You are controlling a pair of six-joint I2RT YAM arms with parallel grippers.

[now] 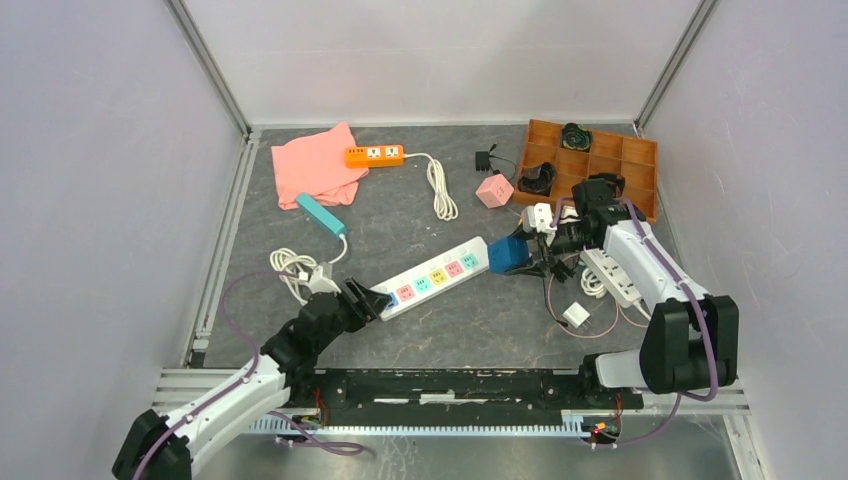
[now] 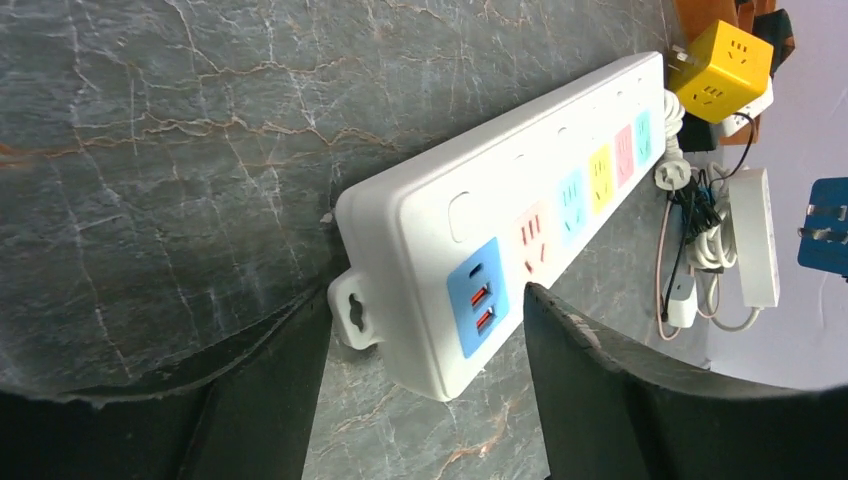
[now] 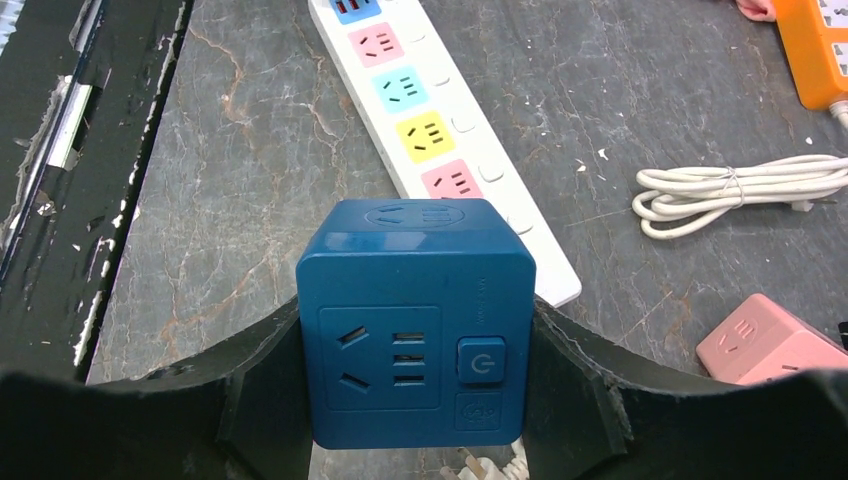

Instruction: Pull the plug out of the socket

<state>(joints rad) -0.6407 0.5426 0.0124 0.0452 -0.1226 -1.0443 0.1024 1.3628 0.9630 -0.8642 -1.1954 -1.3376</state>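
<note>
Clamped between the fingers of the right gripper [image 3: 415, 345], the blue cube plug [image 3: 400, 250] is held just off the far end of the socket [image 1: 435, 276], its prongs bared and clear of the outlets. The long white strip is laid diagonally at mid-table [image 1: 480, 330]. Its near end is straddled by the left gripper [image 2: 425, 300], whose jaws are parted and not clenched on it. A plain white strip [image 1: 612, 275], a pink cube adapter [image 1: 494, 190] and an orange tray [image 1: 640, 150] are seen farther out.
</note>
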